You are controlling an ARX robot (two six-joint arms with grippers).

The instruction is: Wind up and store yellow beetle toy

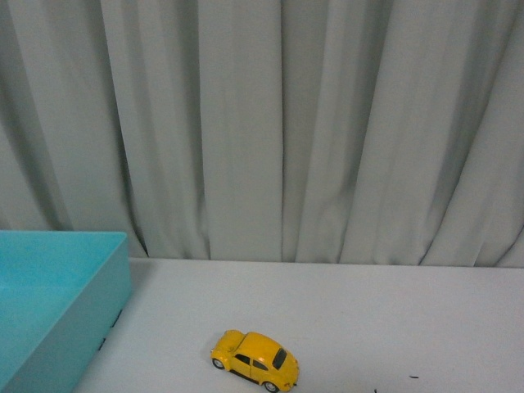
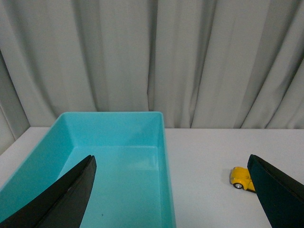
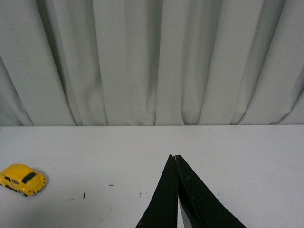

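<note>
Found the yellow beetle toy [image 1: 255, 361] standing upright on its wheels on the pale surface [image 1: 368, 311], low in the front view and a little left of centre, with its body at a slant to the camera. Noted dark windows and small wheels with silver hubs along the near side. Saw a teal bin [image 1: 98, 303] further left, open at the top and apart from the toy, with a strip of bare surface between the two. Looked into the same bin [image 2: 161, 142] from the left wrist view, with smooth teal walls and floor in sight. Found the left claw [image 2: 171, 157] spread wide, its two dark fingers [image 2: 71, 194] far apart and gripping nothing, the bin lying ahead of and below it. Glimpsed the toy [image 2: 241, 177] out on the surface beside the bin, partly hidden behind one of those fingers. Found the right claw [image 3: 174, 156] closed, its tips pressed together to a point with nothing between them, held over bare surface. Placed the toy [image 3: 22, 179] well apart from that claw, off to one side. Spotted a few small dark marks [image 3: 110, 185] on the surface between claw and toy. Saw a pale grey pleated curtain [image 1: 246, 123] hanging behind the far edge of the surface in all three views.
</note>
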